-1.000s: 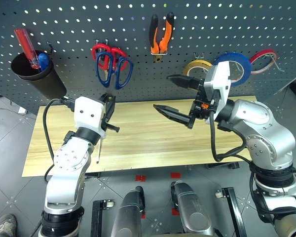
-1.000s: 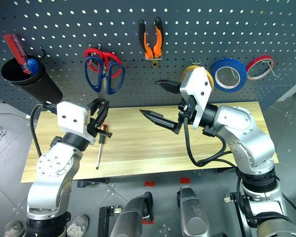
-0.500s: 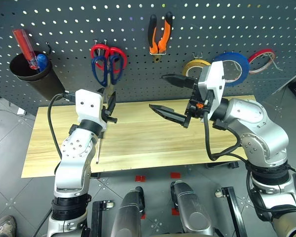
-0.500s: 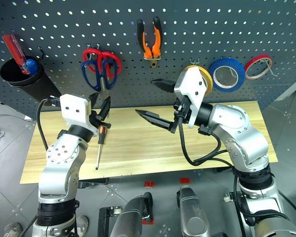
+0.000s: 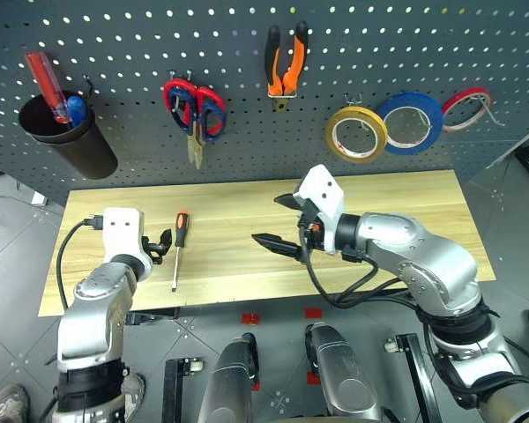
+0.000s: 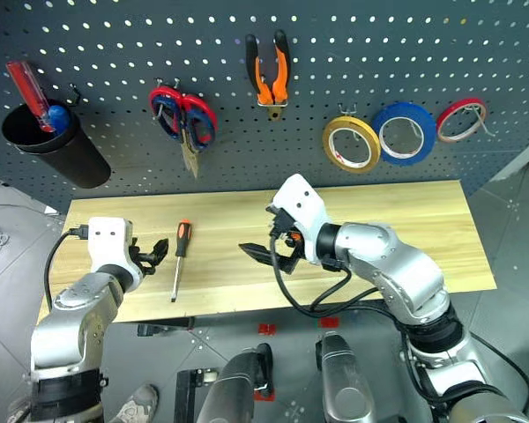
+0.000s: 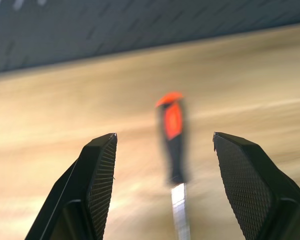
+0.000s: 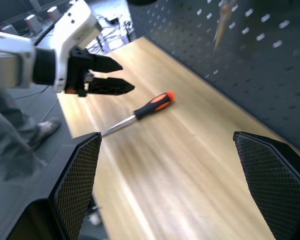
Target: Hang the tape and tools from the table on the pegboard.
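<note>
We judged the step in hand to be picking up the screwdriver (image 5: 178, 249), the last tool lying on the table (image 5: 406, 220); pliers (image 5: 286, 60), scissors (image 5: 194, 113) and blue tape (image 5: 411, 122) already hung on the pegboard (image 5: 141, 53). The left gripper (image 5: 162, 245), just beside the orange-and-black handle, stood parted and empty, so next we needed to straddle the handle and close. The right gripper (image 5: 278, 225) was spread wide, touching nothing

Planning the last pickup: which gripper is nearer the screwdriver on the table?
Left. The left gripper sits open just beside the screwdriver, on its left. The right gripper hangs open over mid-table, well to its right.
</note>
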